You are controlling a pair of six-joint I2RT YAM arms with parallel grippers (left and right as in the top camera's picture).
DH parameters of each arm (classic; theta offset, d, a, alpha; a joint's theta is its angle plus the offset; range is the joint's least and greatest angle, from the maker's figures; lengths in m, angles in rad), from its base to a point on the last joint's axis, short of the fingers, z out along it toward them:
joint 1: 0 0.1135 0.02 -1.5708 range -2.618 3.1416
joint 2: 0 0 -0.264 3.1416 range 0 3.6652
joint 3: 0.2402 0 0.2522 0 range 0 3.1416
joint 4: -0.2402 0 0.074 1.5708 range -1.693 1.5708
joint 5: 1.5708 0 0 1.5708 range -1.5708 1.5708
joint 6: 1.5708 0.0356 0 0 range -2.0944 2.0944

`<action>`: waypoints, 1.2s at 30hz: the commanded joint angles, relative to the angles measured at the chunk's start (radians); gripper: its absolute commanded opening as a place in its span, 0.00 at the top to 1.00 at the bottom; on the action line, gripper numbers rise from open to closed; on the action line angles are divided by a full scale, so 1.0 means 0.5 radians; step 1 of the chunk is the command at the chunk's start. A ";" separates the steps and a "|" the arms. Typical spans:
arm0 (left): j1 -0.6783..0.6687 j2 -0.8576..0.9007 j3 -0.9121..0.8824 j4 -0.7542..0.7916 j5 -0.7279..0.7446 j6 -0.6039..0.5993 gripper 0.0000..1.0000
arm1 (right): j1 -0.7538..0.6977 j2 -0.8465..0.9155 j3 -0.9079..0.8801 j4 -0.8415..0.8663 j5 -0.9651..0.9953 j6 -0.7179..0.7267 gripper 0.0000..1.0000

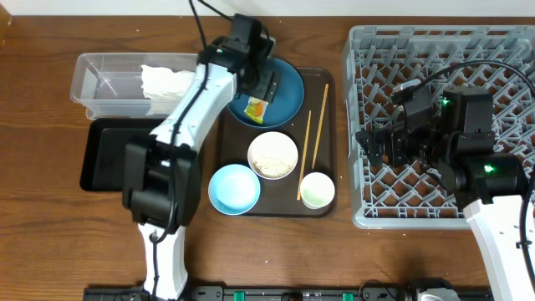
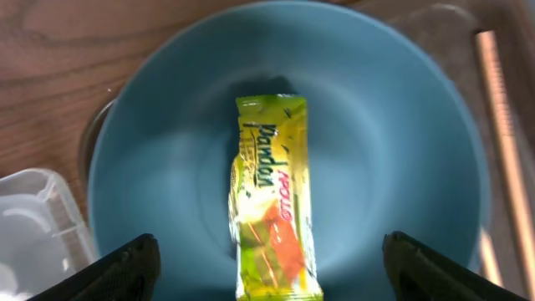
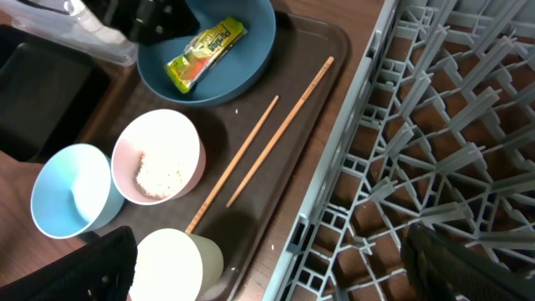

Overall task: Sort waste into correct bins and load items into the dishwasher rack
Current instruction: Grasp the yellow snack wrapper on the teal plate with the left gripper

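Note:
My left gripper point(image 1: 263, 81) is open just above the dark blue bowl point(image 1: 290, 94), its fingers point(image 2: 272, 276) either side of the yellow-green wrapper point(image 2: 272, 192) lying in the bowl. A crumpled white napkin point(image 1: 163, 81) lies in the clear tub point(image 1: 104, 84); the black tray point(image 1: 104, 159) sits in front of it. The cream bowl point(image 1: 272, 155) holds rice. The light blue bowl point(image 1: 233, 188), white cup point(image 1: 318, 190) and two chopsticks point(image 1: 306, 155) are on the brown tray. My right gripper point(image 3: 276, 272) is open and empty over the grey rack's point(image 1: 501, 50) left edge.
The brown serving tray point(image 1: 328, 207) lies between the bins and the rack. In the right wrist view the cup point(image 3: 171, 263) stands just left of the rack's wall point(image 3: 334, 209). Bare wooden table point(image 1: 50, 234) runs along the front and left.

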 commanded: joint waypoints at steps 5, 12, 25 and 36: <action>0.007 0.204 0.010 0.105 -0.032 0.025 0.09 | 0.002 0.007 0.042 -0.005 -0.008 0.024 0.01; 0.007 0.312 0.010 0.155 -0.033 0.026 0.08 | 0.002 0.007 0.042 -0.009 -0.008 0.024 0.01; 0.007 0.431 0.010 0.167 -0.033 0.026 0.18 | 0.002 0.007 0.042 -0.009 -0.008 0.024 0.01; 0.018 0.352 0.011 0.130 -0.033 0.025 0.94 | 0.002 0.007 0.042 -0.010 -0.008 0.024 0.01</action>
